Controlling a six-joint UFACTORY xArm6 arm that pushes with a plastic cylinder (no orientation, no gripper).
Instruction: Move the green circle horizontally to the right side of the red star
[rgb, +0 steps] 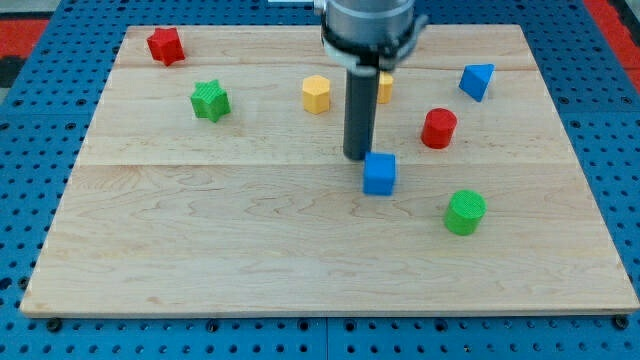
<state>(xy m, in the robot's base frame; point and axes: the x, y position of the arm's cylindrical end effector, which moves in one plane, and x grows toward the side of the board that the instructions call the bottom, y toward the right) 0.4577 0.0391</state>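
Observation:
The green circle (465, 212) lies at the view's lower right on the wooden board (200, 250). The red star (165, 45) sits at the view's top left corner. My tip (358, 157) is at the end of the dark rod near the board's middle, just above and left of the blue cube (379, 173), close to or touching it. The tip is well left of and above the green circle and far right of the red star.
A green star (210, 100) lies at the upper left. A yellow hexagon (316, 94) is left of the rod, another yellow block (384, 86) partly hidden behind it. A red cylinder (438, 128) and a blue triangle (477, 80) are at the right.

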